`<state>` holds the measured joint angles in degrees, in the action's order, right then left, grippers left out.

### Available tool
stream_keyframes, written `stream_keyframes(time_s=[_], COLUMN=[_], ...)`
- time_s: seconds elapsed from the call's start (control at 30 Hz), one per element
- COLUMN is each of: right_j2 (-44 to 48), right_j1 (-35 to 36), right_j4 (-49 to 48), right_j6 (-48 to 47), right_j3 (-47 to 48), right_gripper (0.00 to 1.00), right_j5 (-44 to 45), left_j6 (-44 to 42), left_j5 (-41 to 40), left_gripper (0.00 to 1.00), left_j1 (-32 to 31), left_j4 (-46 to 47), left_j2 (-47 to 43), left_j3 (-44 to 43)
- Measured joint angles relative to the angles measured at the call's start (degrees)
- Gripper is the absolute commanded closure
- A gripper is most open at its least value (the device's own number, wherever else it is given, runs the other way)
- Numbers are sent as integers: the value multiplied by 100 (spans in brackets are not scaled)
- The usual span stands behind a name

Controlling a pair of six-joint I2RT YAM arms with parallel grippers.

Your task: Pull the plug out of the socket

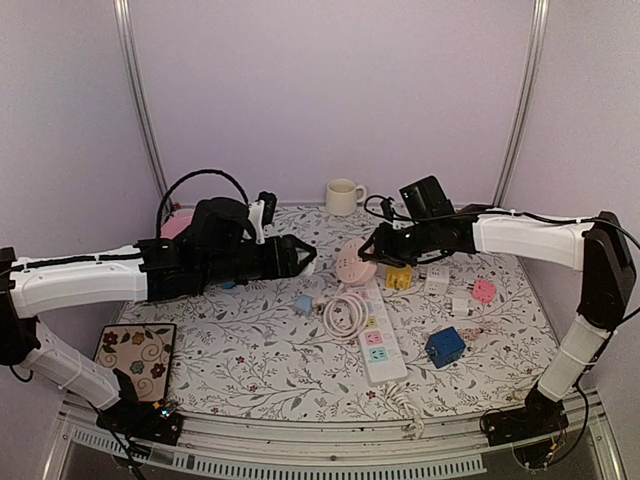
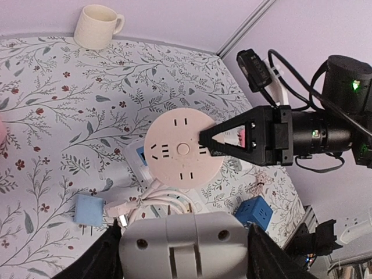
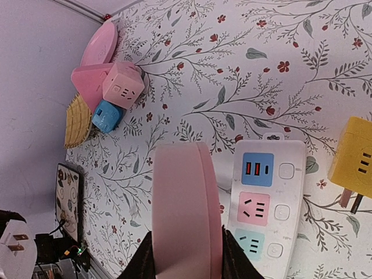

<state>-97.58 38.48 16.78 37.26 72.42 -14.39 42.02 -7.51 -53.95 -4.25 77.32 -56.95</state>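
My right gripper is shut on the edge of the round pink socket and holds it above the middle of the table. In the right wrist view the socket stands edge-on between the fingers of the right gripper. Its face with empty slots is turned toward the left wrist camera. The white plug sits between the dark fingers of my left gripper, clear of the socket. From above, the left gripper hangs just left of the socket with a small gap. The plug's prongs show bare.
Below the socket lie a white power strip and a coiled white cable. Around them are a blue cube adapter, a yellow cube, a pink adapter and a small blue plug. A mug stands at the back.
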Motion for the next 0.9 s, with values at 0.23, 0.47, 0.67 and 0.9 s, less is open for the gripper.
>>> stream_keyframes(time_s=[0.23,0.47,0.67,0.9], right_j2=[0,-356,-1008,-1762], right_j1=[37,87,116,-295], right_j4=[-2,22,439,660], right_j6=[-11,-131,-385,-730], right_j3=[0,166,903,2142], right_gripper=[97,96,96,96], right_j5=[26,-245,-291,-315], left_j6=[284,876,1217,1423], left_j5=[-251,-289,-219,-72], left_gripper=[79,80,80,79], left_j1=[59,354,439,511], left_j4=[-468,-1231,-1799,-2090], left_j2=[81,372,610,734], left_j3=[-42,-13,238,494])
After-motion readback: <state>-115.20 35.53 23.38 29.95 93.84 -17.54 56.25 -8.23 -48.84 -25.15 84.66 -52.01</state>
